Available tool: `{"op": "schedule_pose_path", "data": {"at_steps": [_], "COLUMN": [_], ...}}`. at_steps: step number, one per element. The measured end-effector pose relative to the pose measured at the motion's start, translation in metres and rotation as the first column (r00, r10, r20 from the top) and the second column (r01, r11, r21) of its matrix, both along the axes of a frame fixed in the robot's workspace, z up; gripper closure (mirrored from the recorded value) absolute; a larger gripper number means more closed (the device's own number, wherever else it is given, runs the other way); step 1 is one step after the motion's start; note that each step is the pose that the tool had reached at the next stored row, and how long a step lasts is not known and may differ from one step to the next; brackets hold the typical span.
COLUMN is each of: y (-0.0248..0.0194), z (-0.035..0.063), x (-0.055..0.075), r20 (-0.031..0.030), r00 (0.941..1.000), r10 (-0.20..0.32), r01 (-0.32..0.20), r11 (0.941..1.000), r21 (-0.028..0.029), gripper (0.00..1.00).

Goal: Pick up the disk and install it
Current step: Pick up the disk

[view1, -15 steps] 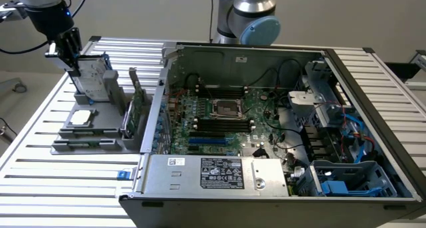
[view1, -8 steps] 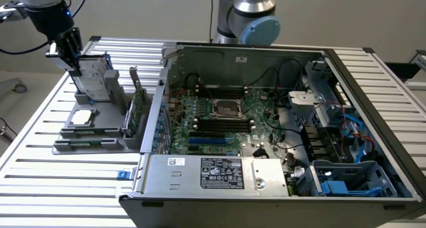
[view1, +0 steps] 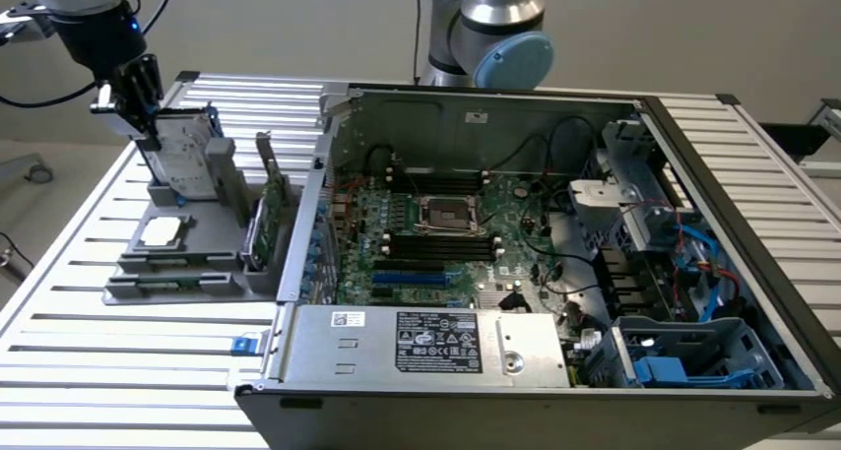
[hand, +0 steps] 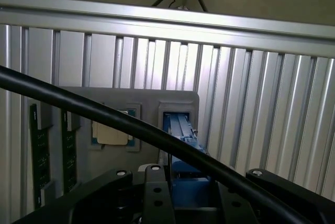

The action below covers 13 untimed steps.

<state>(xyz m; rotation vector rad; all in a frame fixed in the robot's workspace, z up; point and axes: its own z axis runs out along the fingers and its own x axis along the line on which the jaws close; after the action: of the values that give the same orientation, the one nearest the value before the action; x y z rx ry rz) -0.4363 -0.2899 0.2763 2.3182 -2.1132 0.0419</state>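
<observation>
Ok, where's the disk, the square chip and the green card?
disk (view1: pixel 184 152), exterior view, its silver face.
square chip (view1: pixel 161 231), exterior view, its top.
green card (view1: pixel 271 225), exterior view, its green face.

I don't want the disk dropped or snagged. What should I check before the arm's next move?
1. The pincer is at the top edge of the disk: ok.
2. The disk is clear of the holder: no.
3. The case is open on top: ok.
4. The blue bay is free: cannot tell.
5. The black cable is clear of the disk: cannot tell.
</observation>
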Motion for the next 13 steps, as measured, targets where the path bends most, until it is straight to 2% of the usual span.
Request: {"op": "schedule_pose_path", "data": {"at_steps": [13], "y": [0.0], "z": [0.0028], "x": [0.0], "r20": [0.0008], "r00": [1.0], "r10": [0.0], "r01": [0.0], "r11": [1.0], "r21": [0.0001], "gripper": [0.67]}}
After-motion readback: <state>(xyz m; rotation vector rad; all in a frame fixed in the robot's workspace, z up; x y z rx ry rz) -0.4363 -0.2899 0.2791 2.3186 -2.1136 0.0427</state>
